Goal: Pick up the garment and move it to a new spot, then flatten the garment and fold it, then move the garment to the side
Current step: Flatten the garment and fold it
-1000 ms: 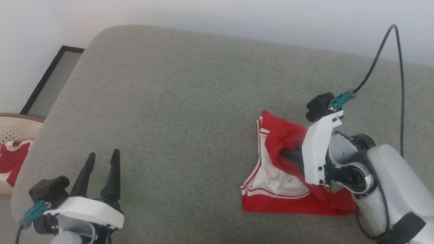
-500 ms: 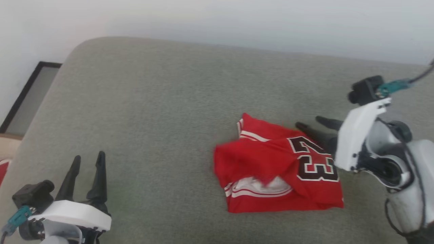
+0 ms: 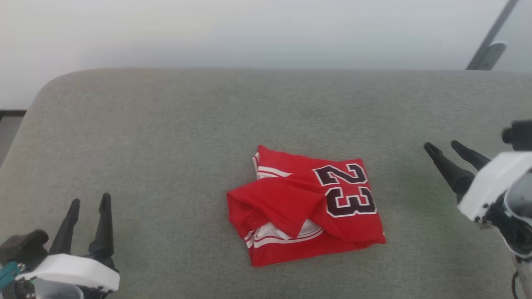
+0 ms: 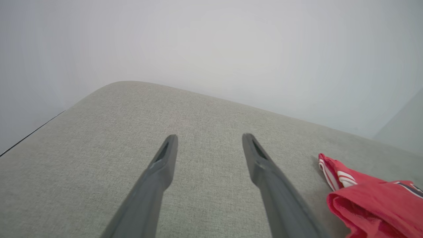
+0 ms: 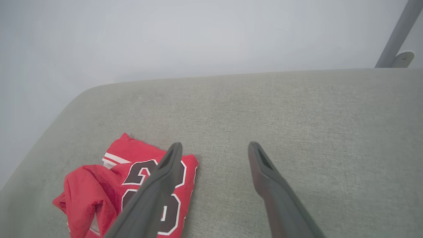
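**Folded garment lying mid-frame, both grippers standing off**

The red garment (image 3: 299, 211) is lying folded at the centre of the frame on the grey padded bench (image 3: 166, 137). Its "23" is facing up, and what seems to be white lining is peeking out below. The left gripper (image 3: 90, 198) is hovering at lower left and the right gripper (image 3: 441, 144) at the right edge, both with jaws spread, well apart from the cloth.

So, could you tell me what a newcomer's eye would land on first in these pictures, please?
The red jersey, roughly folded with a dark 23 facing up, lies near the middle of the grey upholstered surface. The left gripper at lower left and the right gripper at far right are both open, apart from the cloth.
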Robot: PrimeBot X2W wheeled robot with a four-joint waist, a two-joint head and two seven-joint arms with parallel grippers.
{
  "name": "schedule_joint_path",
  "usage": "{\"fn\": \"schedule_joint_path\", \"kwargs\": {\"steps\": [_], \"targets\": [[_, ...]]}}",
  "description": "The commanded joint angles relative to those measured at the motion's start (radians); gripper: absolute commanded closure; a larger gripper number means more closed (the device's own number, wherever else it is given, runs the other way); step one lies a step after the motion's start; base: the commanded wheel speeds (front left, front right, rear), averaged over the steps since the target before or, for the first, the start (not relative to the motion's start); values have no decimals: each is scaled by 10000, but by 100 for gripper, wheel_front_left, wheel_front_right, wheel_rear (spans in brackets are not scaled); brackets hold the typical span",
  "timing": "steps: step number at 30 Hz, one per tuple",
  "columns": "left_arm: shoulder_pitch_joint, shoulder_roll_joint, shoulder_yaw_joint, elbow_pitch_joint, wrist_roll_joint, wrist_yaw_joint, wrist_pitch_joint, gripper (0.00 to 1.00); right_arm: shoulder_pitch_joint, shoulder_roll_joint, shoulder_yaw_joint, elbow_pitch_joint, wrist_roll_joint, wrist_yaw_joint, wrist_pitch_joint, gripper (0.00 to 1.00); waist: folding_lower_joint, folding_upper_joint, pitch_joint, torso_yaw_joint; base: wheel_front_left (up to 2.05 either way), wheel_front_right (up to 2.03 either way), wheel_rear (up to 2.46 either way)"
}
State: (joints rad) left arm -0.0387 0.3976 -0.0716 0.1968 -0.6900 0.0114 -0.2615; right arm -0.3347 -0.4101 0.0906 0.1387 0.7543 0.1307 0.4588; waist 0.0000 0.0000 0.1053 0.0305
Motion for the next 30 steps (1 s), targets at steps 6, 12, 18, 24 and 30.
{"fn": "schedule_joint_path", "kwargs": {"steps": [6, 12, 18, 24, 30], "targets": [[414, 142, 222, 50, 8, -60, -40, 0, 686, -140, -360, 313, -292, -1, -1484, 0, 0, 0, -402, -562, 0, 0, 0], [698, 259, 314, 73, 79, -140, -41, 0, 1190, -254, -255, 645, -572, -1, -2797, 0, 0, 0, -694, -787, 0, 0, 0], [1010, 303, 468, 137, 152, -226, -42, 0, 1747, -274, -113, 1138, -768, -3, -3950, 0, 0, 0, -993, -817, 0, 0, 0], [1167, 261, 525, 228, 389, -311, -42, 0, 1983, -242, 12, 1430, -894, -3, -4377, 0, 0, 0, -1143, -786, 0, 0, 0], [1157, 231, 575, 377, 600, -355, -42, 0, 2116, -143, 111, 1514, -876, -3, -4652, 0, 0, 0, -1259, -707, 0, 0, 0]]}}
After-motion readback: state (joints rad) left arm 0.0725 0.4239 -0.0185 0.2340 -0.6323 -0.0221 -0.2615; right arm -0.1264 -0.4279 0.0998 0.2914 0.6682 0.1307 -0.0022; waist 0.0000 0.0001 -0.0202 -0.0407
